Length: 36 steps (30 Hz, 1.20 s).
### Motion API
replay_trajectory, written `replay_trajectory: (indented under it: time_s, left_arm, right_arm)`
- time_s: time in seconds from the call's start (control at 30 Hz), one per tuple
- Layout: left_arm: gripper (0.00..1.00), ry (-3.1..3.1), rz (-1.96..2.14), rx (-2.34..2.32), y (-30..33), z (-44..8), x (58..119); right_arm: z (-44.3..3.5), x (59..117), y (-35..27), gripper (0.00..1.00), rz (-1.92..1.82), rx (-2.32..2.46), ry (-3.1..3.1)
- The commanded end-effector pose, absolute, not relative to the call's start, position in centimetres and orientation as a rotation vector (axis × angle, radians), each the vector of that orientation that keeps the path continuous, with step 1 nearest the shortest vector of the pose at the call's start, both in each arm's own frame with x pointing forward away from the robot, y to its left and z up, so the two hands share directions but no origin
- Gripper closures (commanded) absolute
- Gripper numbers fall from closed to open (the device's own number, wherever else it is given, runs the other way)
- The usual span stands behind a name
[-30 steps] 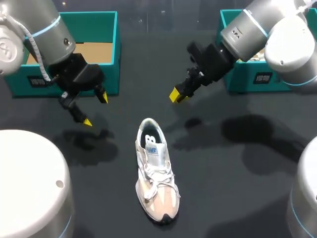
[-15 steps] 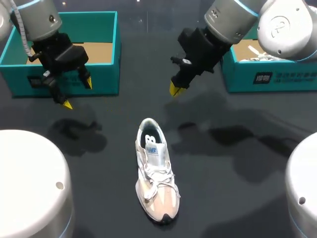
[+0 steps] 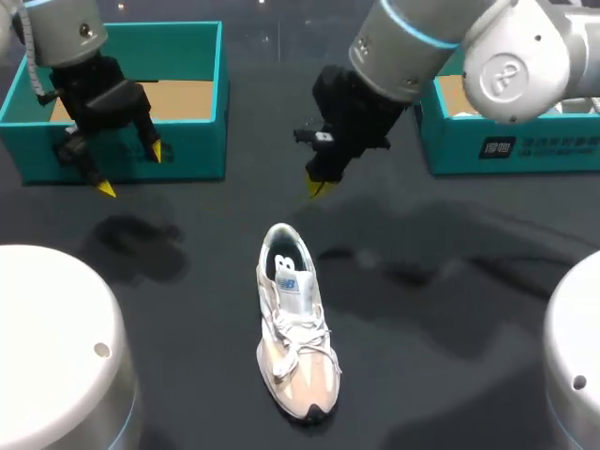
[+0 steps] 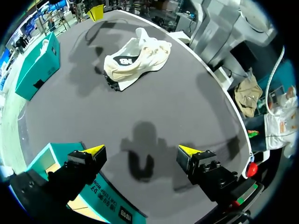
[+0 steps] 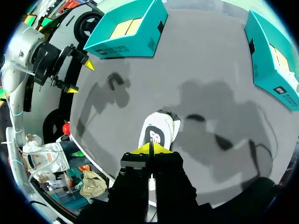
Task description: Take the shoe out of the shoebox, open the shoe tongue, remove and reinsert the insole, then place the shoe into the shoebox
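A white and pink sneaker (image 3: 292,323) lies on the dark table, heel toward the far side, with its laces tied and a black insole showing. My right gripper (image 3: 316,187) hangs shut and empty above the table, just beyond the heel. In the right wrist view the sneaker (image 5: 159,130) sits directly ahead of the closed tips (image 5: 150,148). My left gripper (image 3: 130,170) is open and empty in front of the left teal shoebox (image 3: 202,150). In the left wrist view its fingers (image 4: 96,150) stand wide apart, the sneaker (image 4: 135,58) far ahead.
The left shoebox shows a bare cardboard floor. A second teal shoebox (image 3: 487,145) stands at the back right, under my right arm. White rounded robot bases (image 3: 56,347) (image 3: 577,366) fill the near corners.
My right gripper closed and swung left toward the middle, nearer the sneaker's heel. My left gripper drew back and left toward its shoebox, staying open. The sneaker has not moved.
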<state>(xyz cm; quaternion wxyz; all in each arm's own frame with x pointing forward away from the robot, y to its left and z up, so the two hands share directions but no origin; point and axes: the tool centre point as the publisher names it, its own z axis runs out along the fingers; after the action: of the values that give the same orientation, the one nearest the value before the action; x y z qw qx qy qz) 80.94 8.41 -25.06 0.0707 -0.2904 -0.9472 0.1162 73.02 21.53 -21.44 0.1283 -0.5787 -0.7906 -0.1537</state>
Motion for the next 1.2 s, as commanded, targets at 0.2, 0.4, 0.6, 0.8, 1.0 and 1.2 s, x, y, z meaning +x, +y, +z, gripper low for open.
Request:
replay_trajectory:
  time_s: [0.2, 0.4, 0.6, 0.8, 1.0, 1.2]
  left_arm:
    - [0.0, -2.818, 0.317, -0.939, 10.5, -24.0, 84.2]
    - [0.0, -2.818, 0.317, -0.939, 10.5, -24.0, 84.2]
    - [0.0, -2.808, 0.343, -0.937, 12.2, -23.9, 84.9]
    - [0.0, -2.813, 0.353, -0.921, 13.5, -23.6, 85.9]
    - [0.0, -2.811, 0.385, -0.933, 13.9, -23.3, 86.4]
    - [0.0, -2.811, 0.385, -0.933, 13.9, -23.3, 86.4]
  right_arm:
    - [-24.1, 71.1, 26.6, 1.0, -0.098, -1.935, -2.456]
    - [-24.1, 71.1, 26.6, 1.0, -0.098, -1.935, -2.456]
    - [-25.0, 71.1, 26.6, 1.0, -0.101, -1.953, -2.482]
    - [-26.6, 70.8, 26.3, 1.0, -0.097, -1.991, -2.553]
    - [-28.1, 70.2, 25.5, 1.0, -0.055, -2.101, -2.547]
    - [-28.1, 70.2, 25.5, 1.0, -0.055, -2.101, -2.547]
